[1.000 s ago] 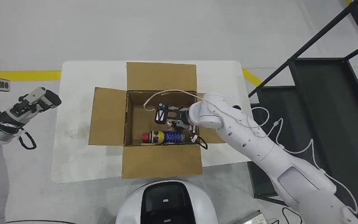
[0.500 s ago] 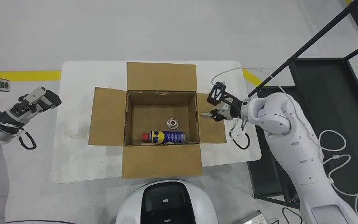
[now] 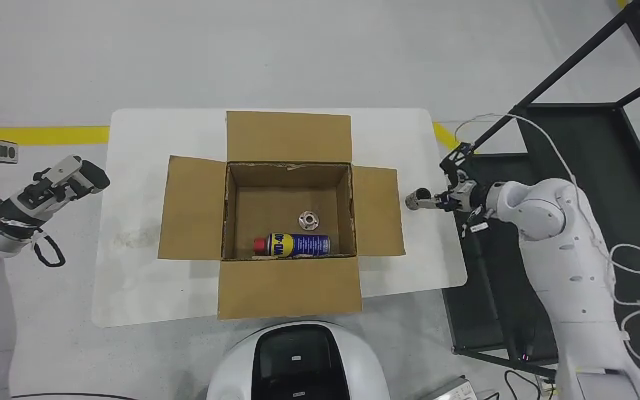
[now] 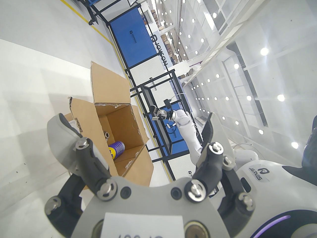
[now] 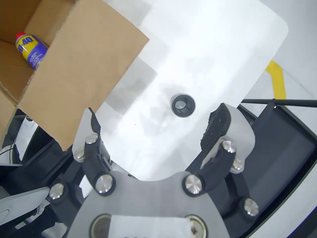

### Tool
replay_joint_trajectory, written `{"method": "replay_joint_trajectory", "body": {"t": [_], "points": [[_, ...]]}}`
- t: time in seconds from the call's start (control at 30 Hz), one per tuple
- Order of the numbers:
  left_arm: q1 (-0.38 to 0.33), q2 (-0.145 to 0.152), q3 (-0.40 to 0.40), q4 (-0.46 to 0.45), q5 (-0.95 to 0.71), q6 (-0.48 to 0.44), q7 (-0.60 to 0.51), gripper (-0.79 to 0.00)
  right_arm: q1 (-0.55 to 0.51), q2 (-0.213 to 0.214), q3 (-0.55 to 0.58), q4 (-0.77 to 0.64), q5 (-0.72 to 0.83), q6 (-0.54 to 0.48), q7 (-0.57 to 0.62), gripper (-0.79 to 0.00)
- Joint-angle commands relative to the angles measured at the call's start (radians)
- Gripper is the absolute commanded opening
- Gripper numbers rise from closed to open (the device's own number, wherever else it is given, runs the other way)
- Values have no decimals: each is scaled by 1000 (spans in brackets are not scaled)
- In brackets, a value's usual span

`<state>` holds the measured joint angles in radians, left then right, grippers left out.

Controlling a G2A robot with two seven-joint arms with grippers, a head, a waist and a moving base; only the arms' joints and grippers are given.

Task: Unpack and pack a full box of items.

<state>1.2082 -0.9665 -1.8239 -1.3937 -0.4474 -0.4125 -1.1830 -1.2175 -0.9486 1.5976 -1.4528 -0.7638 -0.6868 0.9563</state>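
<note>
My right gripper (image 5: pixel 156 117) hangs spread wide just beside a small black cylinder (image 5: pixel 182 105) on the table (image 3: pixel 140 200), right of centre. The box (image 3: pixel 195 220) at centre holds a spray can (image 3: pixel 297 244). Left gripper (image 4: pixel 132 122) wide too, far left.

This is a large industrial hall, a warehouse-like floor for testing robots. The white table (image 3: pixel 150 280) stands on a smooth pale grey floor (image 3: pixel 300 50), with a yellow line (image 3: pixel 55 134) painted beside the table and a black metal rack (image 3: pixel 570 140) just next to it. Beyond the table stand blue partition panels (image 4: pixel 141 48) and shelves of cartons (image 4: pixel 171 48). High over the table, a white ceiling (image 4: pixel 247 13) carries rows of round lamps (image 4: pixel 264 50).
</note>
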Motion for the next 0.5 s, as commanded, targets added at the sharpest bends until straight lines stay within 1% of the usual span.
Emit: {"method": "replay_joint_trajectory", "body": {"t": [0.0,0.2,0.47], "points": [[0,0,0,0,0,0,0,0,18,-2,-35,41,-20,3,-5,0],[0,0,0,0,0,0,0,0,85,-14,-134,160,-73,47,-49,0],[0,0,0,0,0,0,0,0,185,-33,-237,326,-80,85,-87,0]]}}
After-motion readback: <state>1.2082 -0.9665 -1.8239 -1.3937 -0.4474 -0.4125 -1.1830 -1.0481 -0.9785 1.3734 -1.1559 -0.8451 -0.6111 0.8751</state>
